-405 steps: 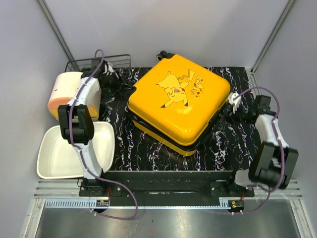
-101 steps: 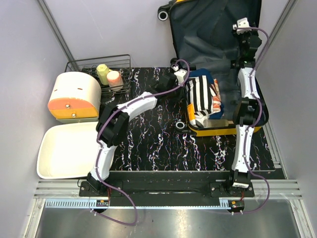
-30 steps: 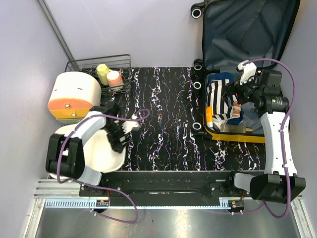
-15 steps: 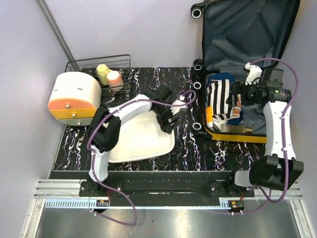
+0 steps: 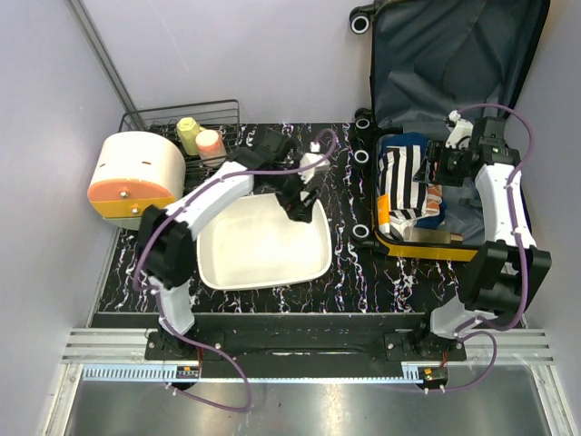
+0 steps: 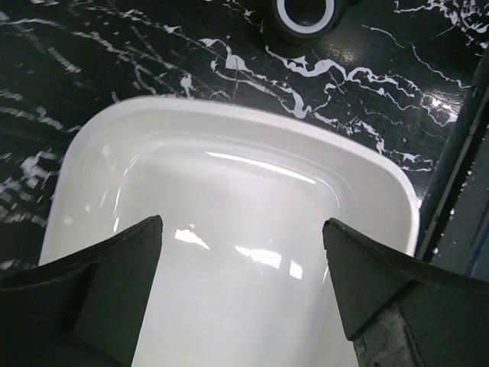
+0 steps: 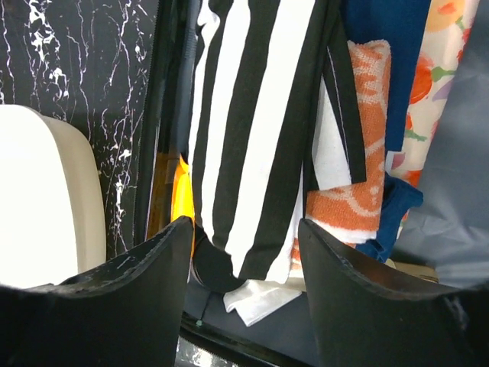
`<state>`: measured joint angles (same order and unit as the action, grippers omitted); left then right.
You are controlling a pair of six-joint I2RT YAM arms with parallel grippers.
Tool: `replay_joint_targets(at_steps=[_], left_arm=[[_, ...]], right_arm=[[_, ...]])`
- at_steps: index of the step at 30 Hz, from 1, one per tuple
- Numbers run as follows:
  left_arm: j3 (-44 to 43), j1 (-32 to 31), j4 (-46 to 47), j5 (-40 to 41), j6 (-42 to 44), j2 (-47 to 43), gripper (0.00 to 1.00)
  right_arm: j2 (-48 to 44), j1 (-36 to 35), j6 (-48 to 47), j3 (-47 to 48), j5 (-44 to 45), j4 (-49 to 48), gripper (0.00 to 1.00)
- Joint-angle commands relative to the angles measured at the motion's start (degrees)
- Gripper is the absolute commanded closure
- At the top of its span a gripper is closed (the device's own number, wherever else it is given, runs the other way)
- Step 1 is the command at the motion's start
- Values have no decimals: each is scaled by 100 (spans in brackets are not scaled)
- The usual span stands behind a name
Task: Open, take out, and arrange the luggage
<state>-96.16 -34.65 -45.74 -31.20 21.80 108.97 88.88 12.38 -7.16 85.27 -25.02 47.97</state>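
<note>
The yellow luggage (image 5: pixel 425 252) lies open at the right of the mat, its grey-lined lid propped against the back wall. Inside lie a black-and-white striped garment (image 5: pixel 398 182) (image 7: pixel 252 115), an orange towel (image 7: pixel 359 176) and blue cloth. My right gripper (image 5: pixel 434 173) (image 7: pixel 244 252) hangs open just above the striped garment's near end, with nothing between its fingers. My left gripper (image 5: pixel 295 204) (image 6: pixel 241 260) stands open over the far right corner of the white tray (image 5: pixel 259 283) (image 6: pixel 229 111), holding nothing. One black luggage wheel (image 6: pixel 306 14) shows beyond the tray.
A cream-and-orange round container (image 5: pixel 136 177) sits at the left. Behind it, a wire basket (image 5: pixel 227 113) holds a yellow cup and a pink cup. The tray's right rim (image 7: pixel 84 206) lies close to the luggage's left side. Walls close in on three sides.
The white tray has shifted from the left edge to the middle of the mat, along with the left gripper. The right gripper has moved slightly over the clothes.
</note>
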Motion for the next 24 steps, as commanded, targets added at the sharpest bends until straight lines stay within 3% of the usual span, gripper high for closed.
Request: replay_joint_targets(at_steps=[1,7,13,20,24], left_arm=[[464,362,56,-422,-247,-1192,10],[853,495,47,-413,-299,-1721,9],[669,547,-84,-228,-370,-1677,9],[686,609,-111,-237,-448,-1545,9],[756,635,-102,-281,-510,-1536,9]], right_arm=[[208,19,267,367,-39,-419,34],[594,19,171,806,234,-613,24],[1077,19,83,1017,85,-657,21],[1430,10,92,1105,-240,-666,27],[1483,10,118,1114,-425,-657,40]])
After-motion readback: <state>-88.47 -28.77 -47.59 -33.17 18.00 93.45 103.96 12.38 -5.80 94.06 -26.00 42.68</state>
